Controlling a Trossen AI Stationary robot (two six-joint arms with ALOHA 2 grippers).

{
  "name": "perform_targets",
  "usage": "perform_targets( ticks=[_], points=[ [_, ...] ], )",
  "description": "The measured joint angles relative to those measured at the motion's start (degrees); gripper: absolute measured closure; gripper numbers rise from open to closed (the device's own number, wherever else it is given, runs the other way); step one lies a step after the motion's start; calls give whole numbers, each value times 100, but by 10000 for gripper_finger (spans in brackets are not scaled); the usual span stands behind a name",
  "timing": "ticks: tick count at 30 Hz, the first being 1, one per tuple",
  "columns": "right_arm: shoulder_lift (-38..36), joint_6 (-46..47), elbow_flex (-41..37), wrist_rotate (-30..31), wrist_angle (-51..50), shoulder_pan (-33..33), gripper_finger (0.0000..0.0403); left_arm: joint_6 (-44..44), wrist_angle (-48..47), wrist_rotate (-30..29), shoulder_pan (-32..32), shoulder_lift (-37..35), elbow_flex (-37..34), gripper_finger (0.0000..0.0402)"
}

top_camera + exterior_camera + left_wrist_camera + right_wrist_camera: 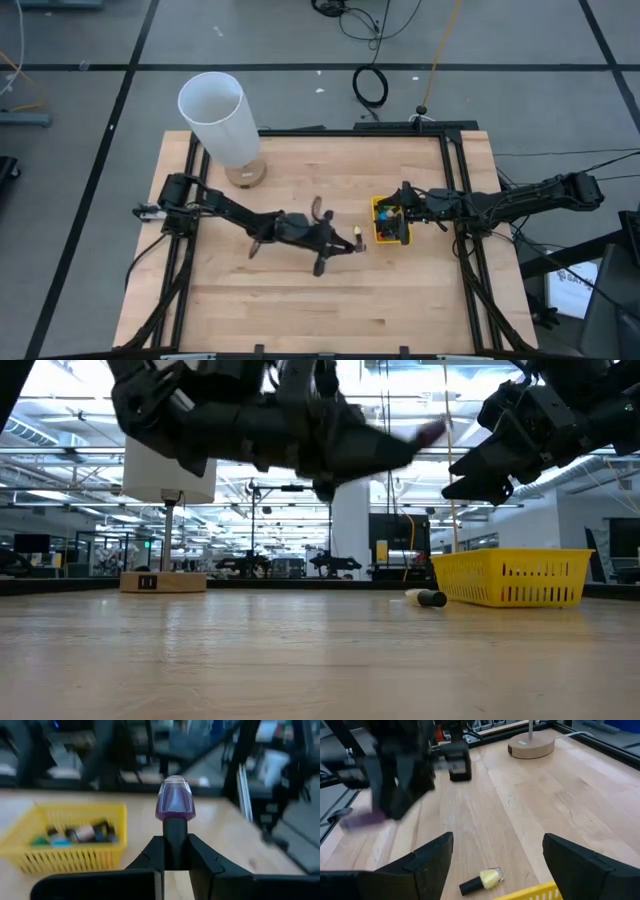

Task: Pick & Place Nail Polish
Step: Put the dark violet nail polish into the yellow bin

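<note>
Nail polish, one small purple glass bottle, pinched by its dark cap between the left gripper fingers, held in the air above the light wooden tabletop.

Left gripper sits near table centre, bottle end pointing toward the yellow slatted plastic bin, not yet over it. Bin already holds several small bottles, teal, dark and pale ones among them. One yellow bottle with dark cap lies on its side on the wood just beside the bin, on the side facing the left gripper. Right gripper hovers over the bin, jaws spread wide, holding nothing. Tall white cylinder on a round wooden base stands at the table's far left corner.
</note>
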Motion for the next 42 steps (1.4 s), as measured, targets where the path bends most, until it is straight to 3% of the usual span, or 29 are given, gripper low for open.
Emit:
perform_targets(
  ticks=[13,24,32,42],
  points=[
    [2,44,2,2,-35,-1,110,482,427,-296,233,-1307,-860,364],
    [92,4,2,24,382,-2,110,461,1080,-581,247,-1108,-1048,364],
    [757,-283,2,26,1682,-2,110,710,1072,-834,309,-1040,-885,364],
    [2170,-747,2,5,4554,-2,110,838,988,-830,332,-1042,-876,364]
  ],
)
